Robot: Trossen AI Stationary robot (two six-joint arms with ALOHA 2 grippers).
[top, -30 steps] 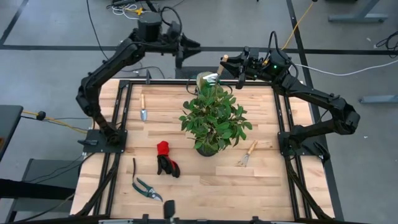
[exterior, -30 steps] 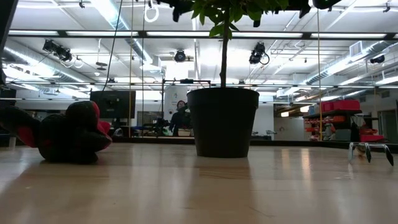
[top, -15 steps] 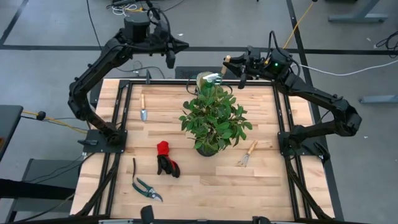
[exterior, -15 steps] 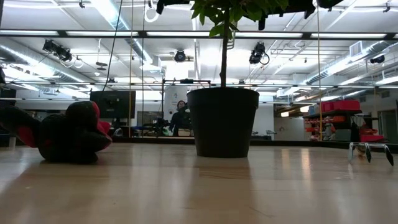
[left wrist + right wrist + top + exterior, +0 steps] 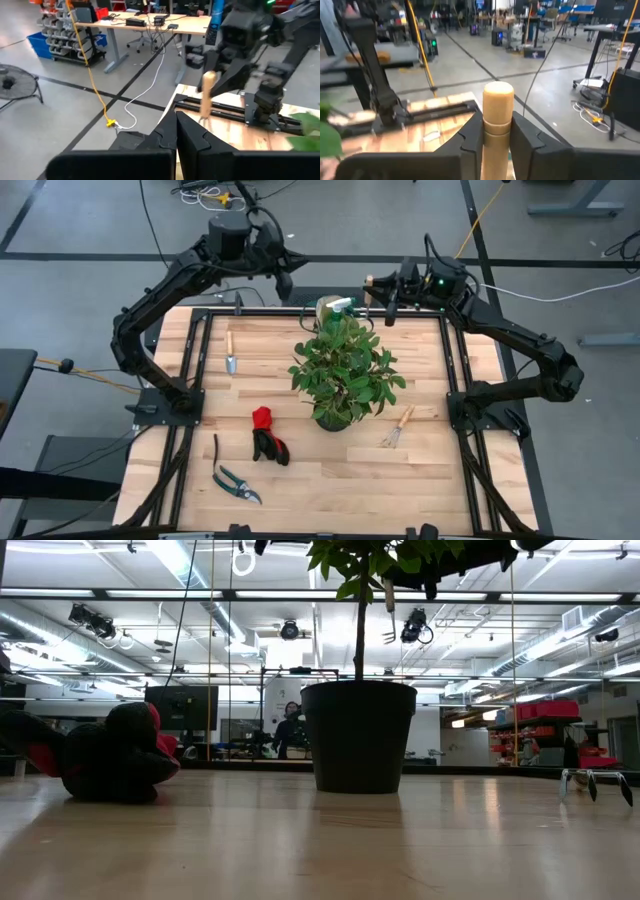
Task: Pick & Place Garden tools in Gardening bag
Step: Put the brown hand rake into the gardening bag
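Note:
My right gripper (image 5: 376, 286) hovers over the table's far edge, shut on a wooden-handled hand fork (image 5: 206, 98). The fork is just right of the tan gardening bag (image 5: 324, 308). The bag stands at the far edge, half hidden by foliage, with a green spray bottle (image 5: 342, 304) at its top. My left gripper (image 5: 286, 281) is shut and empty, raised beyond the far edge, left of the bag. On the table lie a trowel (image 5: 230, 356), red-and-black gloves (image 5: 267, 435), pruning shears (image 5: 236, 481) and a hand rake (image 5: 398, 426). My right gripper pinches the fork's wooden handle (image 5: 498, 126) between its two fingers, a little below the handle's rounded top end. The fingers come in about level from the table's right side and lie across the handle. The fork hangs nearly upright, tines (image 5: 388, 636) down, clear of the table.
A leafy potted plant (image 5: 342, 370) in a dark pot (image 5: 360, 735) stands mid-table, its foliage reaching over the bag. Black frame rails (image 5: 195, 360) run along the table's left and right sides. Bare wood lies along the near edge.
My left gripper has swung back from the bag toward the left, then come a little nearer the table's far edge. My right gripper has tipped its wrist and sunk slightly; the fork has turned from slanting toward the bag to hanging tines down, now showing in the low view.

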